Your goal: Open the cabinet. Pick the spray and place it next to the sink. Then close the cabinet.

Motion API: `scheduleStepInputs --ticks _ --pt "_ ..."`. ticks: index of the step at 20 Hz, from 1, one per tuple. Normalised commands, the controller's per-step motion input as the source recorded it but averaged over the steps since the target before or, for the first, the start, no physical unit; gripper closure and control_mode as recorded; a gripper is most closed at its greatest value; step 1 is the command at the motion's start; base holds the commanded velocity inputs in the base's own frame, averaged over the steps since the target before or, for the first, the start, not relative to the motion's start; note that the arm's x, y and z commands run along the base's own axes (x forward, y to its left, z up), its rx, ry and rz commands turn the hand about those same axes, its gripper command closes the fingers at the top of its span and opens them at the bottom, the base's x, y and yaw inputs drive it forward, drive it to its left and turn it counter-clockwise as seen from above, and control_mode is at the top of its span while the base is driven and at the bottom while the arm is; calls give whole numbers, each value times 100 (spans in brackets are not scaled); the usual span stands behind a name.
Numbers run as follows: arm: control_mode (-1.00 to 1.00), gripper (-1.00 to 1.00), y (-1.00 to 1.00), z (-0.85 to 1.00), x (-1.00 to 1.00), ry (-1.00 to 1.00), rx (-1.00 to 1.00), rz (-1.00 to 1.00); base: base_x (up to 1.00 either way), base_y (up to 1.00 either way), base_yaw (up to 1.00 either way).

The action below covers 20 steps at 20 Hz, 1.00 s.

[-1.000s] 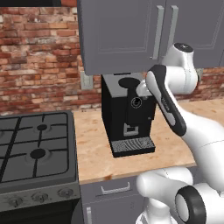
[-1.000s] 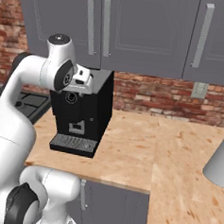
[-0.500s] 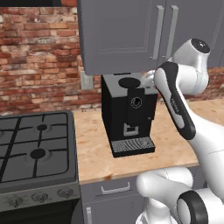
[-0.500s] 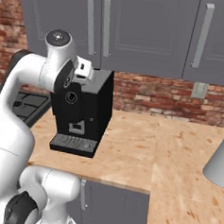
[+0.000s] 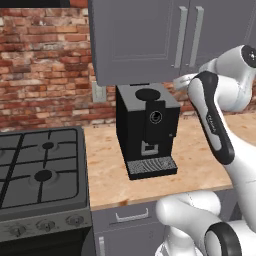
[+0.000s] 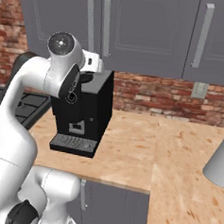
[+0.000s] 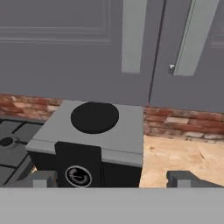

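The cabinet (image 5: 150,40) hangs on the brick wall with both doors shut, so its inside and the spray are hidden; its top is cut off in each view. In the hand view the two finger tips (image 7: 39,178) are cropped at the bottom edge, standing wide apart with nothing between them, so the jaws are spread and empty. The arm (image 5: 212,120) rises with its elbow bent, the hand raised above the black coffee machine (image 5: 146,127) on the desk (image 6: 139,149), pointing toward the lower ends of the silver handles (image 7: 132,35)
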Motion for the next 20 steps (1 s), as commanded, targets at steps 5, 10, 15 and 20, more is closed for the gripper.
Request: scheduleStepInputs --ticks 5,10,15,20 --pt "-100 -100 -58 27 0 -4 -6 0 0 0 0" --pt "-100 -100 -54 29 19 1 -1 0 0 0 0" --pt "-100 -100 -6 10 53 1 1 -12 0 0 0" --pt "-100 -100 0 0 34 0 10 -13 0 0 0"
